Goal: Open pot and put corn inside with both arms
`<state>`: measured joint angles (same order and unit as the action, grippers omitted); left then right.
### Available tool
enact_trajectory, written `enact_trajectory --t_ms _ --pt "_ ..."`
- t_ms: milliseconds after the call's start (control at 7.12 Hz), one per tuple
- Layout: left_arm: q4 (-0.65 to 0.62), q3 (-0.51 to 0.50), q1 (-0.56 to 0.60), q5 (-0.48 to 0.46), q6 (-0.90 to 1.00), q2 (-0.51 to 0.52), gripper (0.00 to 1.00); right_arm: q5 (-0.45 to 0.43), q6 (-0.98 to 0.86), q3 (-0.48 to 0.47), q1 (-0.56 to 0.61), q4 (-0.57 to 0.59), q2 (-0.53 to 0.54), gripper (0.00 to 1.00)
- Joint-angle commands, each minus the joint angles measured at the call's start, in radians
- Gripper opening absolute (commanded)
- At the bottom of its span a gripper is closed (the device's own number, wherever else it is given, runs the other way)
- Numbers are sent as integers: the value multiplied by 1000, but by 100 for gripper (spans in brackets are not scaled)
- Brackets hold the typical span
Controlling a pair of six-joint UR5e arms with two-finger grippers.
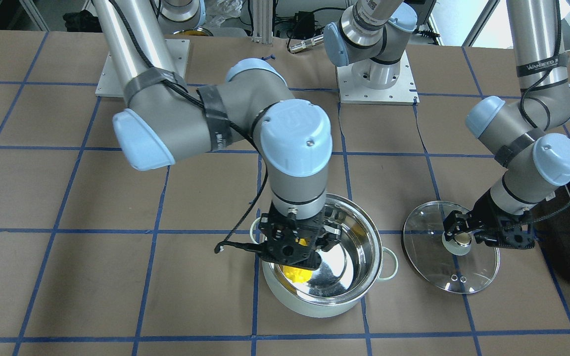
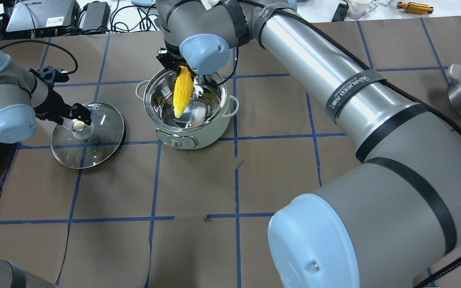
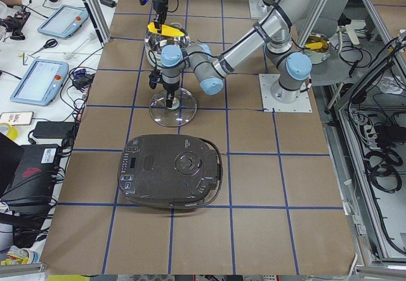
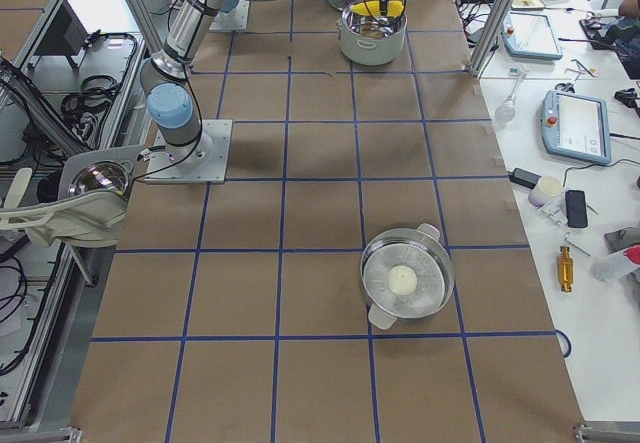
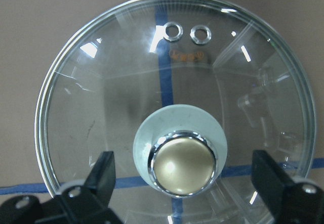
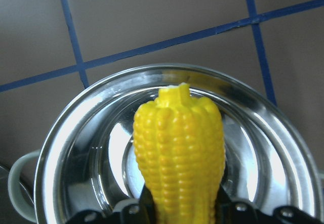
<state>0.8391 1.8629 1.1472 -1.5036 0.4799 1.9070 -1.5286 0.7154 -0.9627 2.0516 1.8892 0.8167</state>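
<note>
Right claw (image 1: 299, 244) with corn (image 2: 183, 92) over pot (image 2: 198, 136) mouth, lid (image 2: 106, 132) well apart.

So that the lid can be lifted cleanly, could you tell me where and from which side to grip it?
Grip the knob from straight above: the lid lies flat on the table, knob up, its rim flush. The left gripper hangs open astride it.

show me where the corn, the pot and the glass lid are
bright yellow corn cob (image 2: 183, 94): overhead view, middle of its kernels
round pale-green pot (image 2: 208, 133): overhead view, outer wall below the steel rim
clear glass lid (image 2: 102, 140): overhead view, bare glass beside the knob
</note>
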Motion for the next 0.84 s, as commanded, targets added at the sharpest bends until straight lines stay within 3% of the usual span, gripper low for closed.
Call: enact_trajectory --t_ms 0,140,281,561,702 --pt "50 -4 21 -4 -21 -89 100 -1 18 15 19 43 -36 31" --pt "125 -20 34 0 -79 -144 100 -1 16 10 19 57 -39 65" --pt "226 -57 73 -4 -93 -182 100 -1 15 1 21 57 -42 79" --pt "268 -76 89 -10 -129 -224 100 -1 6 -34 21 59 -30 95" --pt "279 -76 89 -57 -127 -250 100 -1 -16 -34 21 56 -13 99"
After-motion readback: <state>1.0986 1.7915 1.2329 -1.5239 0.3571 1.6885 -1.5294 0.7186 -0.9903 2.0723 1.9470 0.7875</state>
